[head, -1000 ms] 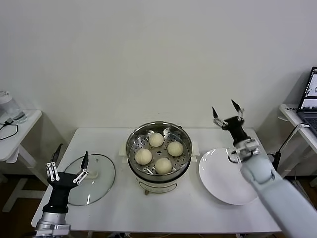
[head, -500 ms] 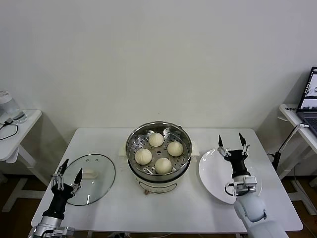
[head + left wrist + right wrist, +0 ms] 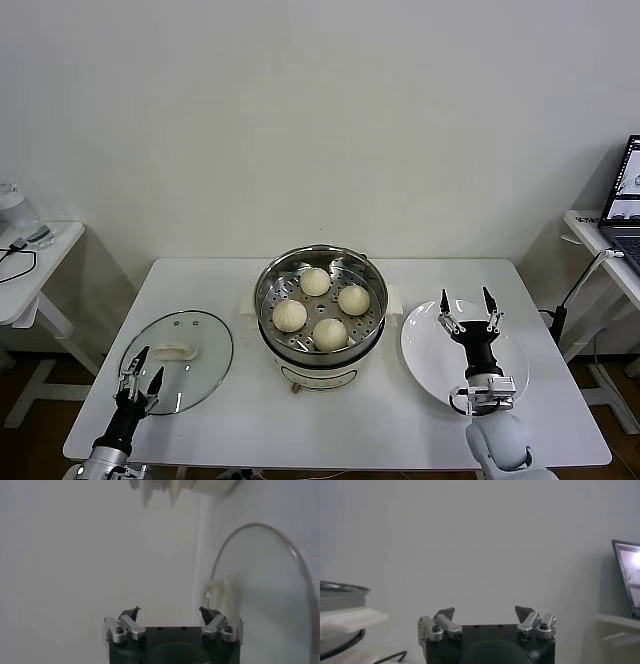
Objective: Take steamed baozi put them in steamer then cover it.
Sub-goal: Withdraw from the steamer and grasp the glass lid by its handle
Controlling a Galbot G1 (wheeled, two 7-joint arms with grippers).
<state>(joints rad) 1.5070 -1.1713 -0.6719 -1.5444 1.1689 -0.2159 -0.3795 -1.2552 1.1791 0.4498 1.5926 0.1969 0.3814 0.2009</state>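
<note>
The steamer [image 3: 320, 258] stands mid-table with its perforated tray showing. Several cream-white steamed baozi [image 3: 315, 282] lie inside it. To its left the cover [image 3: 200, 375], a glass lid with a cream handle [image 3: 176, 351], lies flat on the table. My left gripper [image 3: 140, 368] points about level toward the back at the lid's near-left edge, open and empty; the left wrist view shows its jaws [image 3: 169, 611] apart with the cover [image 3: 265, 595] beside them. My right gripper [image 3: 466, 305] also points nearly level toward the back, open and empty, over the white plate [image 3: 425, 365]. The right wrist view shows that gripper [image 3: 485, 612] holding nothing.
A bare white plate lies right of the steamer. A side table [image 3: 30, 262] with a cable stands off to the left. A laptop [image 3: 628, 195] sits on another table at the right. The steamer's edge [image 3: 340, 592] appears in the right wrist view.
Both arms have dropped and pulled back toward the table's front. The right gripper came down from the back to over the plate. The left sank beside the lid. Both stayed open.
</note>
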